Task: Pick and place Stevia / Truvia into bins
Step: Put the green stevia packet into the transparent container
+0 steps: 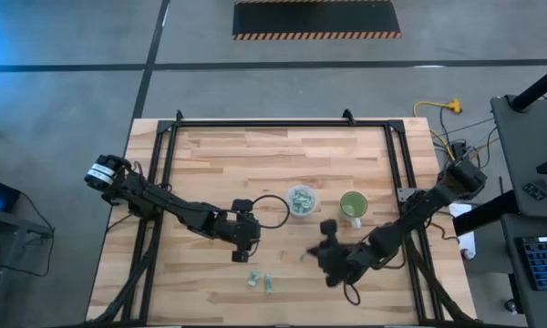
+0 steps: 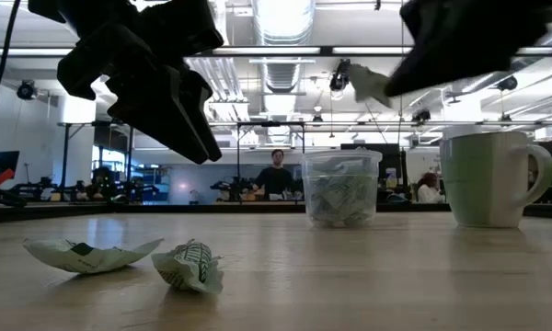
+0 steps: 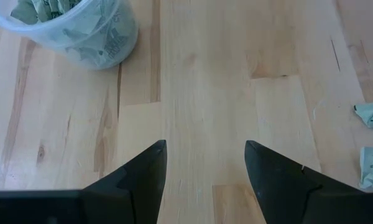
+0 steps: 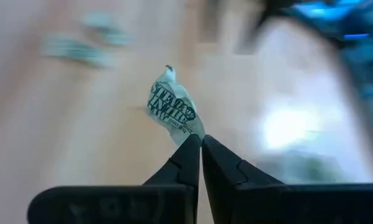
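A clear plastic cup (image 1: 302,200), part-filled with pale green and white sachets, stands mid-table, with a green cup (image 1: 353,207) to its right. Two loose sachets (image 1: 260,281) lie crumpled near the table's near edge, and they also show in the low view (image 2: 191,267). My left gripper (image 3: 205,146) is open and hovers over bare wood between the clear cup (image 3: 74,28) and those sachets. My right gripper (image 4: 201,142) is shut on one sachet (image 4: 174,112), in the air near the green cup (image 2: 488,179). My right gripper pinches one crumpled sachet by its end (image 4: 188,132), only at the fingertips. The rest of the sachet sticks out beyond the fingers. It is lifted clear of the table, above cup height in the low view (image 2: 368,83).
A black frame rail (image 1: 273,125) runs around the table's edges. Bare wood lies at the far half and the near left of the table (image 1: 210,164). Beyond the table, people (image 2: 276,173) and workstations show in the room. A desk with a keyboard (image 1: 538,255) stands to the right.
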Robot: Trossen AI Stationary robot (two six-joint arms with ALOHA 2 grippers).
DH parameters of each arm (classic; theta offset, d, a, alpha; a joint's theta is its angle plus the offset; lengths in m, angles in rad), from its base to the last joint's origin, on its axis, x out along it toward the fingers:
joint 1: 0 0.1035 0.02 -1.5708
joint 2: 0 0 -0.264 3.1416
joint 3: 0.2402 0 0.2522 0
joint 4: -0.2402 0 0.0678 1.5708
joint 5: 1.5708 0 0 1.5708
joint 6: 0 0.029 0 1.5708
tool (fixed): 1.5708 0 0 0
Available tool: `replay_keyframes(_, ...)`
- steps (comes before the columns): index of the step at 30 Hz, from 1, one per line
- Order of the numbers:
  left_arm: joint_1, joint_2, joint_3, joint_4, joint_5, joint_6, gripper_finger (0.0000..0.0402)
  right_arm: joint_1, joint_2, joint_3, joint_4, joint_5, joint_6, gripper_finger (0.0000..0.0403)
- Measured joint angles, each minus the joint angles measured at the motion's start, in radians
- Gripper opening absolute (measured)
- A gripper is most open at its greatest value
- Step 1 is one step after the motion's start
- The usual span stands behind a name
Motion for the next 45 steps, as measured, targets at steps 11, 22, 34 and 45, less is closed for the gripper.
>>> replay_keyframes(11, 0.0, 0.0, -0.002, -0.001, 0.0, -0.001, 0.0199, -0.217, -0.174, -0.009, -0.172, 0.236, -0.038, 0.0008)
replay_keyframes(22, 0.0, 0.0, -0.023, -0.001, 0.0, 0.0, 0.0199, -0.446, -0.126, -0.021, -0.175, 0.007, -0.041, 0.0008)
replay_keyframes(34, 0.0, 0.0, -0.032, 0.001, 0.0, -0.005, 0.0199, -0.46, -0.129, -0.018, -0.231, -0.079, -0.018, 0.0072)
replay_keyframes(45, -0.002, 0.001, -0.061, 0.195, 0.235, 0.074, 0.0198, -0.364, -0.248, -0.017, -0.231, -0.159, -0.033, 0.0142)
